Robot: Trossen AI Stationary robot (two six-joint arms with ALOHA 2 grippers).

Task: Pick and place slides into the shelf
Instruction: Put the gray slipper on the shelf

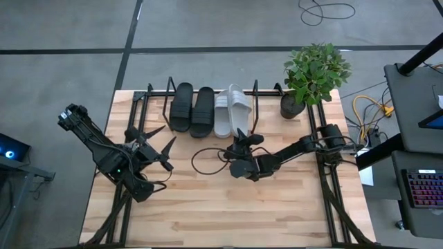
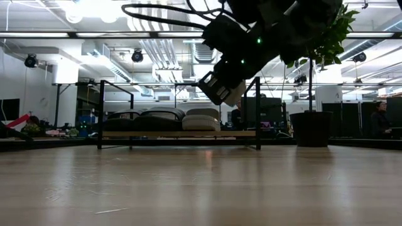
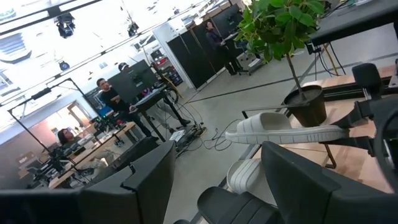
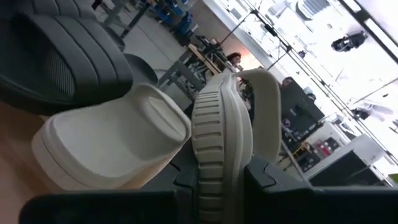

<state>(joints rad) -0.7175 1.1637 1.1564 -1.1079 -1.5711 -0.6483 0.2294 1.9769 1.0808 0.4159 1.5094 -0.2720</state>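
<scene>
A light slide [image 4: 221, 134] is held on edge between the closed right gripper's [image 1: 240, 135] jaws, over the shelf [image 1: 255, 95] beside three shelved slides [image 1: 202, 111]; the left gripper [image 1: 158, 144] is spread wide, apart.

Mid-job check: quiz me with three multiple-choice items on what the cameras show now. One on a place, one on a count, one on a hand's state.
1. Where is the potted plant?
A. on the shelf
B. right of the shelf's end
C. by the left arm

2. How many black slides lie in the shelf?
A. one
B. two
C. four

3. The right hand is:
A. open over bare table
B. shut on a black slide
C. shut on a light grey slide

Key:
1 B, the high view shows it at the table's far right corner.
2 B, two lie side by side.
3 C, the right wrist view shows the slide on edge between its fingers.
</scene>
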